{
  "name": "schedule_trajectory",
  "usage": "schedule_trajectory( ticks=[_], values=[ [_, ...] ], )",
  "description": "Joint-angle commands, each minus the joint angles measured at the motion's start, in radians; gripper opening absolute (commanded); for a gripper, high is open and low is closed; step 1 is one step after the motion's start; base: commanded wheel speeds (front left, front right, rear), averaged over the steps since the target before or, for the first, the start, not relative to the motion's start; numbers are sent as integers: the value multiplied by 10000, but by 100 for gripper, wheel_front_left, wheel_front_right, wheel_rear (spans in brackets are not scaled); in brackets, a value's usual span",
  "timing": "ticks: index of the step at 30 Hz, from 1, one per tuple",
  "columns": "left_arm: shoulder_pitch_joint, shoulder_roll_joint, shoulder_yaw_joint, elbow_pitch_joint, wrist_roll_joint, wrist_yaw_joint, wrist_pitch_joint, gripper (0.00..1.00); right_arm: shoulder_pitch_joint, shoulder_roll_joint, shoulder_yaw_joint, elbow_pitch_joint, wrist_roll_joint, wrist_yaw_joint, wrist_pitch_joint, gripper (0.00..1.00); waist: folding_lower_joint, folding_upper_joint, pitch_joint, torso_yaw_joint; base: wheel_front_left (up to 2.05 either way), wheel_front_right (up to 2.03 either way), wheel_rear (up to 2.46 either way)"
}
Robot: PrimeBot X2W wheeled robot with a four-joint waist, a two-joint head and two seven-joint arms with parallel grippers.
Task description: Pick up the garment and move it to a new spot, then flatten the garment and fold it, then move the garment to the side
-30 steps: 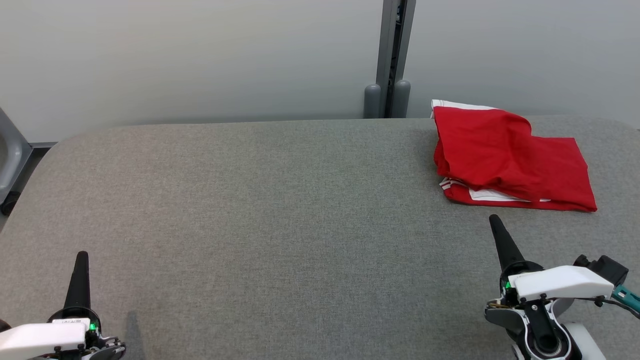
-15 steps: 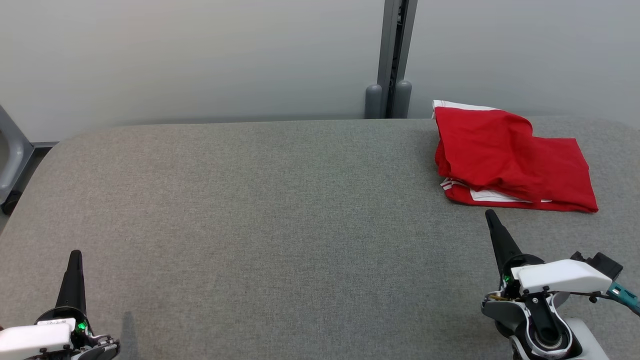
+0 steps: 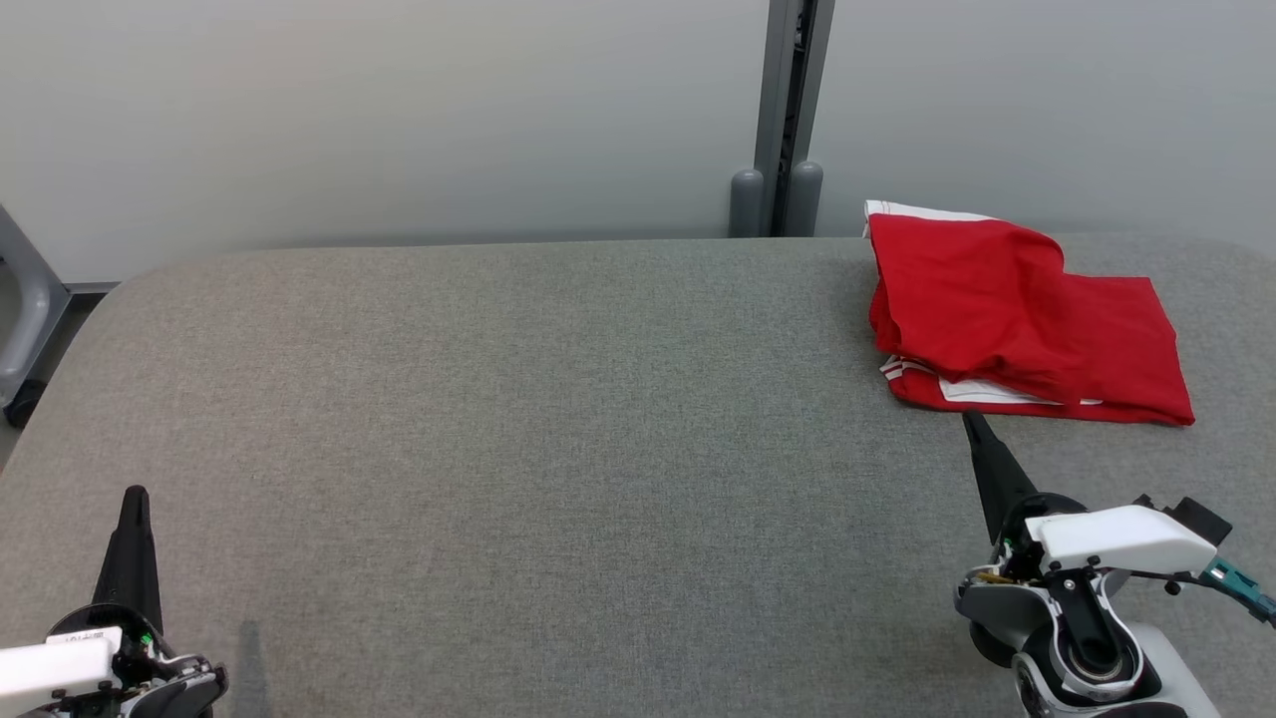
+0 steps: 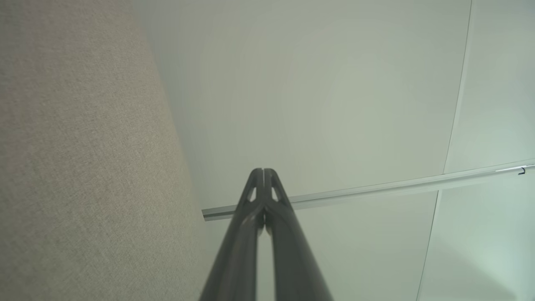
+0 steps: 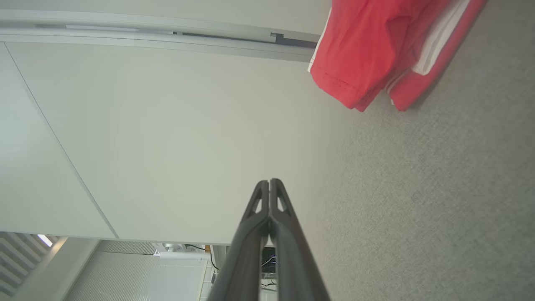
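1. Task item. The red fabric garment (image 3: 1027,319) with white stripe trim lies in stacked layers at 2 to 3 o'clock on the grey fabric-covered table (image 3: 548,399). It sits close to the far edge, and its upper layers are rumpled rather than crisp.

2. Progress. The garment lies folded over and off to one side, which is the condition the task asks for at its end. The same layout would also fit a loosely doubled garment waiting for pickup. The pictures do not settle which applies. Neither of my grippers holds any cloth.

3. Right gripper (image 3: 969,421). The fingers are pressed together with nothing between them. The garment's near hem lies at 12 to 1 o'clock from the tips, near but apart. My right wrist view confirms this, with the garment (image 5: 355,54) at 1 o'clock and bare table between.

4. Left gripper (image 3: 135,494). It is fully closed and empty, at 8 to 9 o'clock above the table, well apart from the garment.

5. Surroundings. A pale wall (image 3: 399,100) and a grey vertical post (image 3: 788,100) stand behind the table.
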Motion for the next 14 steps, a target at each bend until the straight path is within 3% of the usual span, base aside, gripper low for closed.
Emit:
schedule_trajectory(
  ticks=[1,14],
  values=[
    [-162,59,81,-60,-217,-16,64,0,-130,-92,23,33,196,7,94,0,0,0,-1,3,0,0,0],
    [-246,61,198,-66,-780,-18,278,0,-243,-93,69,140,782,7,184,0,0,0,-7,21,0,0,0]
  ],
)
